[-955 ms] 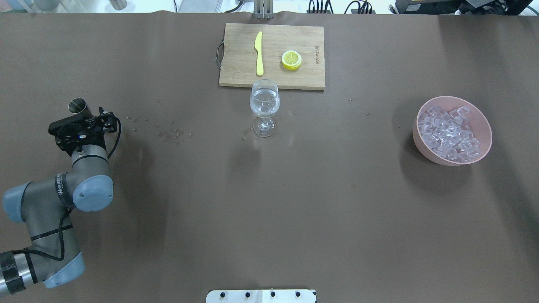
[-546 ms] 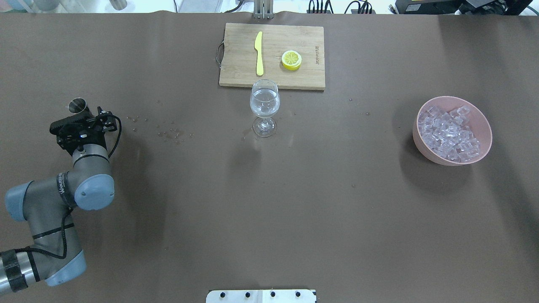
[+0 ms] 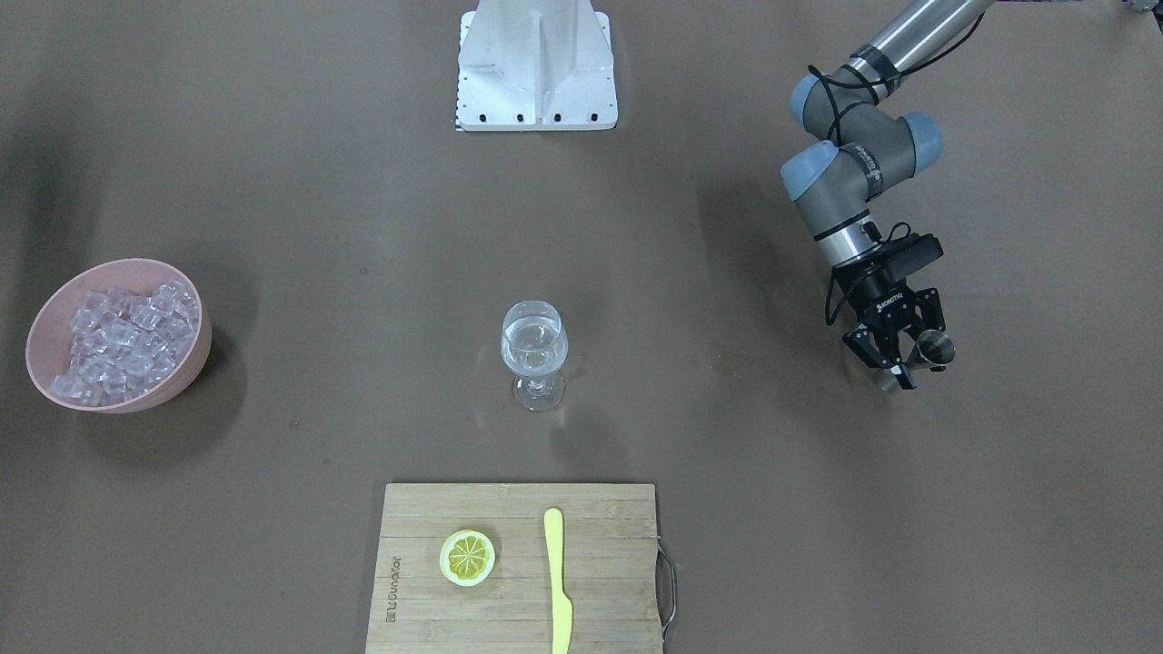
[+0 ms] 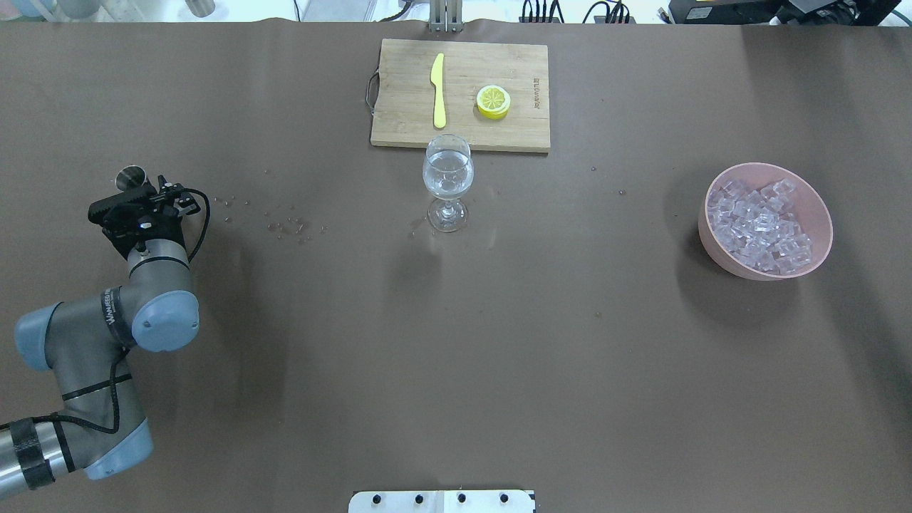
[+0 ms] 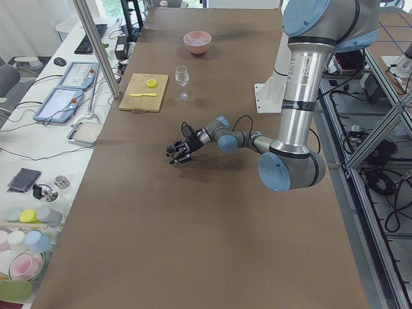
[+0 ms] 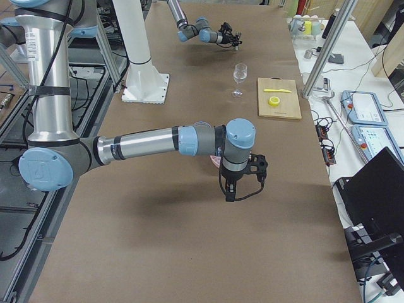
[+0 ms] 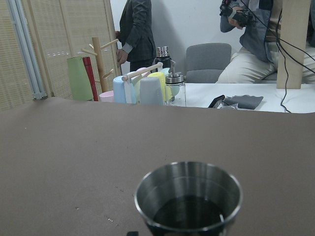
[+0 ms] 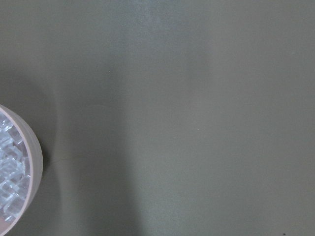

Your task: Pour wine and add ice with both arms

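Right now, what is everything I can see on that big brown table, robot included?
wine glass: one, clear, table centre
clear liquid: a little, colourless, in the wine glass
cutting board: one, wooden, beyond the glass
knife: one, yellow, on the board
lemon slice: one, yellow, on the board
bowl: one, pink, robot's right side
ice cubes: a heap, clear, in the bowl
metal cup: one, silver, in the left gripper
left gripper: one, black, closing on the cup
right gripper: one, black, near the bowl; whether open, unclear
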